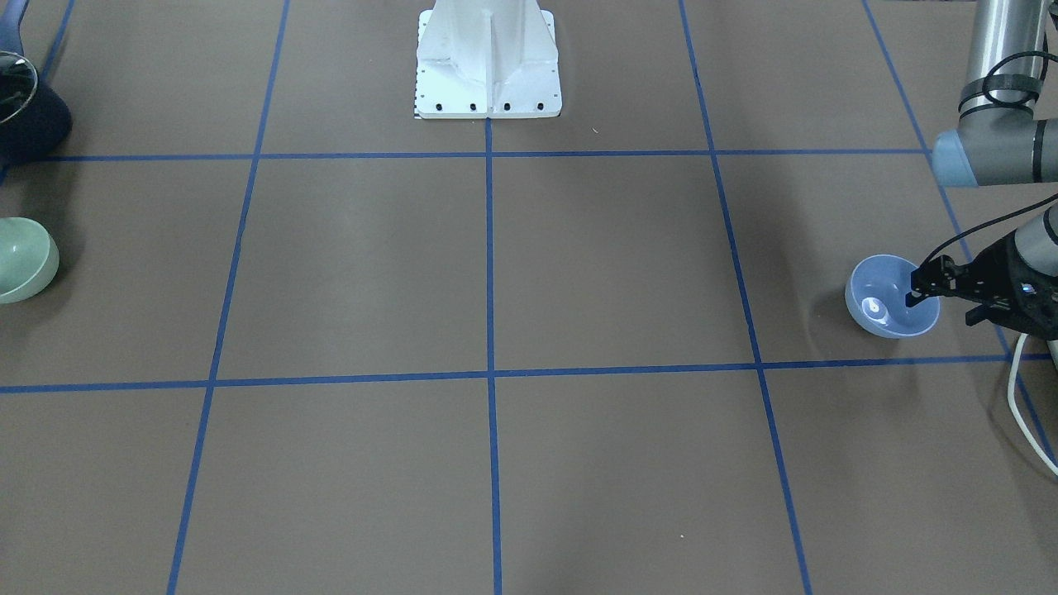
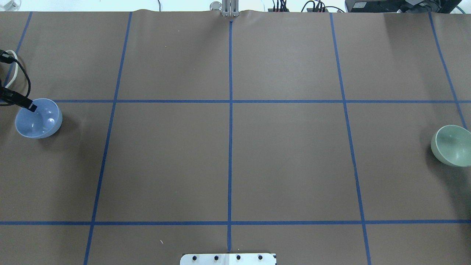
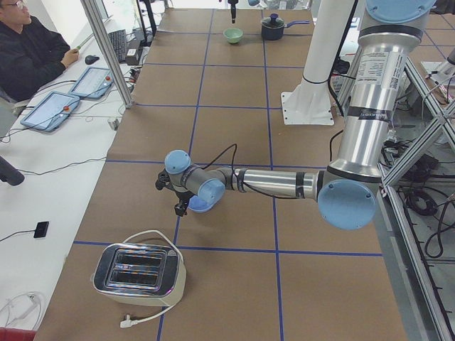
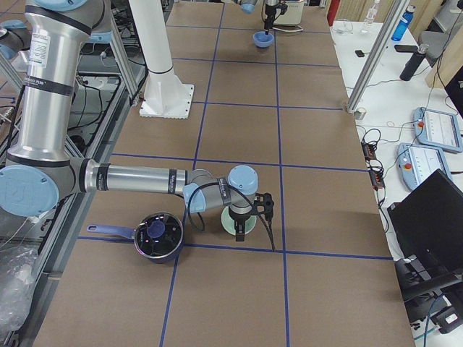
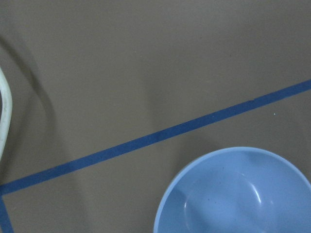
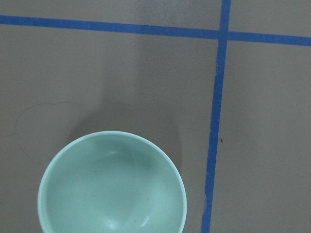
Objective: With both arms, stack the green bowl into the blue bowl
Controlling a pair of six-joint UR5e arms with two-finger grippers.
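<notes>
Overhead exterior shows the blue bowl (image 2: 39, 121) at the left edge of the worktop (image 2: 228, 158) and the green bowl (image 2: 452, 151) far away at its right edge. The left pincer (image 1: 942, 307) is open, holding nothing, its fingers still above the blue bowl. The right pincer (image 4: 241, 230) hangs over the green bowl; it is wide open.

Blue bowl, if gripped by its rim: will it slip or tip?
Probably slippery: the blue bowl shows glossy highlights. It is likely stiff and should keep its shape in a rim pinch. Its rounded underside may rock if nudged sideways.
</notes>
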